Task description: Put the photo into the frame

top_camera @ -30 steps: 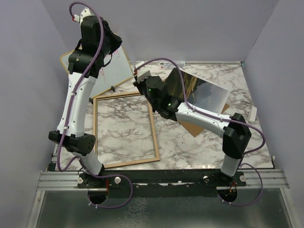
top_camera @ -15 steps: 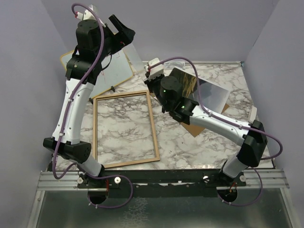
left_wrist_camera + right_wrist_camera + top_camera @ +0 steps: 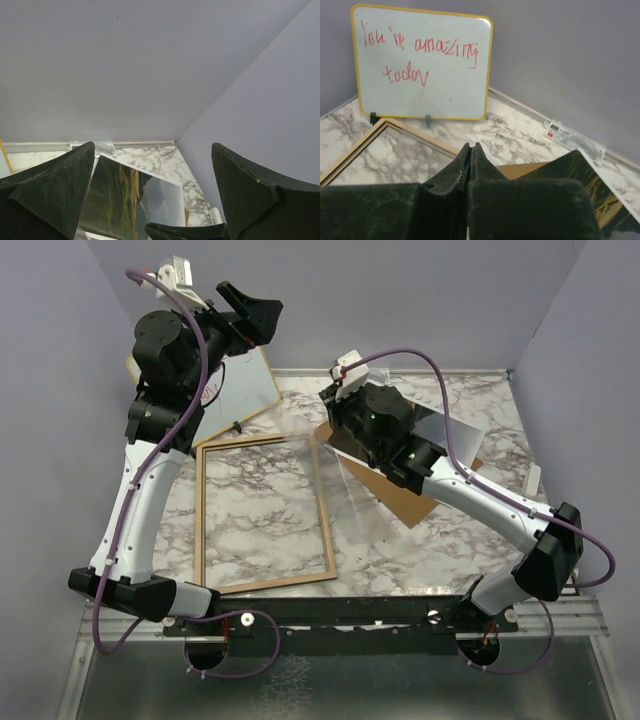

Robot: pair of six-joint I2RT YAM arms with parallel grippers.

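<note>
- Plain lilac-grey walls (image 3: 400,300) box in a marble-topped table (image 3: 400,555).
- The photo (image 3: 125,195) sits right of centre toward the back, glossy face up with a gold streak showing. It lies over the brown board (image 3: 412,505).
- From above, the right arm covers most of the print, leaving only its grey right end clear.
- Tough call here: I cannot tell whether the print lies flat on that board or is tipped up off it. In the left wrist view its lower edge is cut off.
- The right gripper (image 3: 471,146) has its fingers (image 3: 445,185) pressed tight together, with just a hairline between the pads. The photo shows beside and behind the right-hand finger, and whether any edge of it is pinched in there is hidden.
- A pale see-through patch (image 3: 350,485) shows below that gripper, over the frame's right rail. I cannot make out what it is.
- The frame (image 3: 266,585) lies flat left of centre, light wood face up, with marble showing through its opening. Its far right corner is near the right gripper.
- The right arm stretches long and raised from the near right edge to mid-table, its fingers aimed toward the whiteboard (image 3: 422,65).
- The left arm rears up high at back left. The left gripper (image 3: 153,147) is raised with its fingers spread wide, gripping nothing, and it looks across at the wall corner and down on the photo.
- The whiteboard stands at back left with red handwriting on it, and from above the left arm blocks much of it.
</note>
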